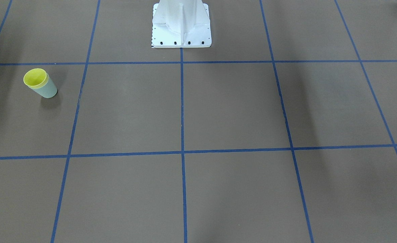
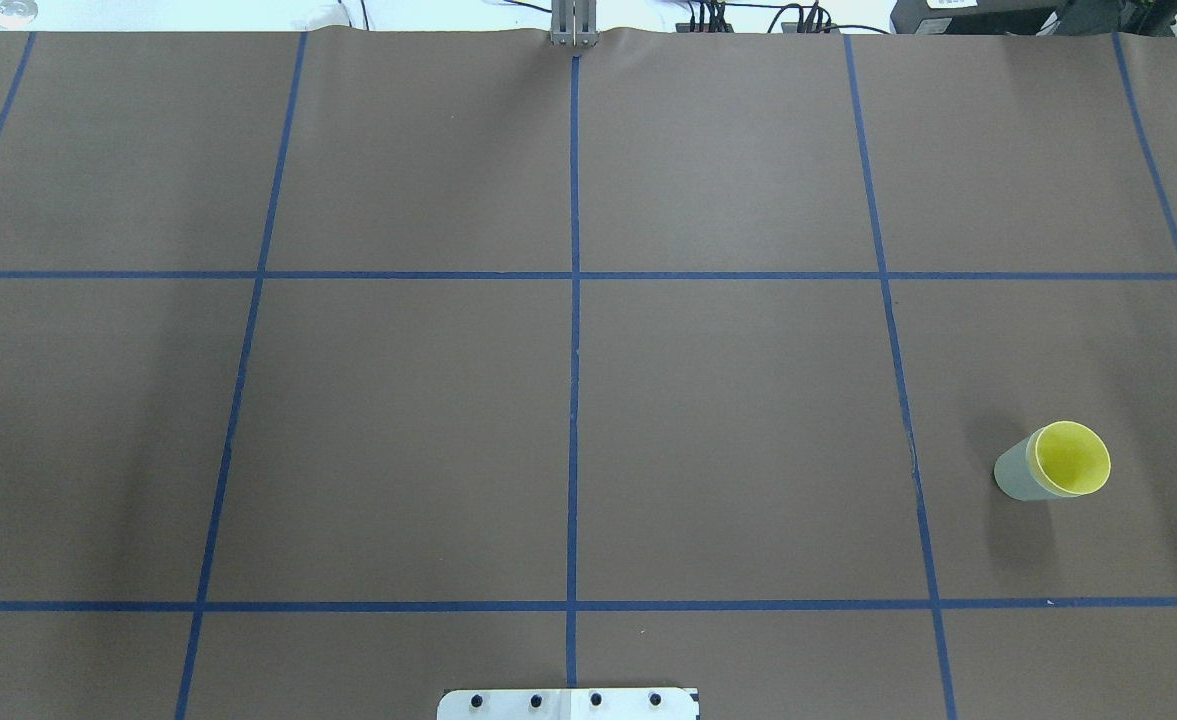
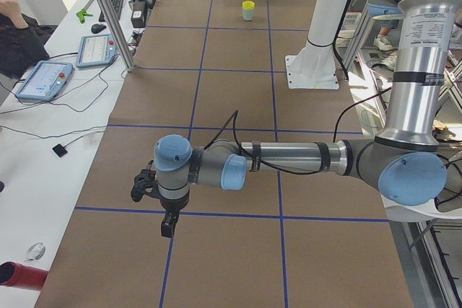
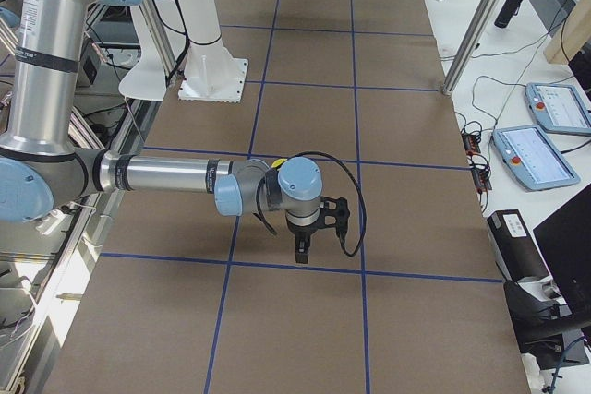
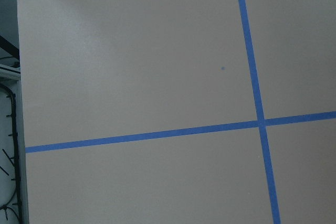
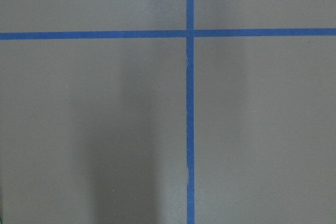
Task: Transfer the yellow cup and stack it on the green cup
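Observation:
The yellow cup (image 1: 34, 77) sits nested upright inside the green cup (image 1: 47, 89), only its rim and inside showing above the green wall. The pair stands on the brown table at the robot's right side, seen as the yellow cup (image 2: 1073, 458) in the green cup (image 2: 1016, 475) overhead, and small and far in the exterior left view (image 3: 248, 10). My left gripper (image 3: 167, 226) hangs over the table far from the cups. My right gripper (image 4: 301, 252) also hangs above bare table. Both show only in the side views, so I cannot tell their state.
The white robot pedestal (image 1: 181, 30) stands at the table's robot-side edge. Blue tape lines (image 2: 574, 400) divide the brown table (image 2: 398, 430) into squares. Teach pendants (image 3: 45, 78) and cables lie on a side bench, where a person's arm (image 3: 14, 34) shows.

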{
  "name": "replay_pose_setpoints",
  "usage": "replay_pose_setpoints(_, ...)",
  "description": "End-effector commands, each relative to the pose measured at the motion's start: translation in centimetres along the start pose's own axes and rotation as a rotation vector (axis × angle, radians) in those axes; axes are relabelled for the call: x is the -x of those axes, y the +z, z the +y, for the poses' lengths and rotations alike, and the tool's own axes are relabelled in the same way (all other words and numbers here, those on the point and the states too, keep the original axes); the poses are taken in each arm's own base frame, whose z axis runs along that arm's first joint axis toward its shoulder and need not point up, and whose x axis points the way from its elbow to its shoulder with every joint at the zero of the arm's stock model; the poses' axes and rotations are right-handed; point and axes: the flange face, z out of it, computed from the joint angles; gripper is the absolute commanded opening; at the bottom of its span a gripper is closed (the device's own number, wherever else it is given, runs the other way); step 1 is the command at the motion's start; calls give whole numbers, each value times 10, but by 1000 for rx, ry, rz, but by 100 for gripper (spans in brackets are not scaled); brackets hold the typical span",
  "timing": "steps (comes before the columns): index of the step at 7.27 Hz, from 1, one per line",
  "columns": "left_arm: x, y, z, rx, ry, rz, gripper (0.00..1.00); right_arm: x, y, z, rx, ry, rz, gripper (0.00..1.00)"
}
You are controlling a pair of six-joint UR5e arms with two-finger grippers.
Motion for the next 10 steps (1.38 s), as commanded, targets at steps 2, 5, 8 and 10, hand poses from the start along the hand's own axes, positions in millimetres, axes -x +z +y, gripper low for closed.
replay_pose_setpoints(2,-9,-3,4,1,-17,61,100,5,-34,2,13,88,-31,100)
replay_pose_setpoints(5,-11,-7,3,-9,-14,64,100,4,-39,1,-3,84,-75,100)
replay_pose_setpoints(8,-44,-46,-4,-4,-7,70,100,3,-38,2,-2,87,-74,100)
replay_pose_setpoints(10,-45,-34,1,16,-1,75,100,-11,-25,2,11,101,-69,100)
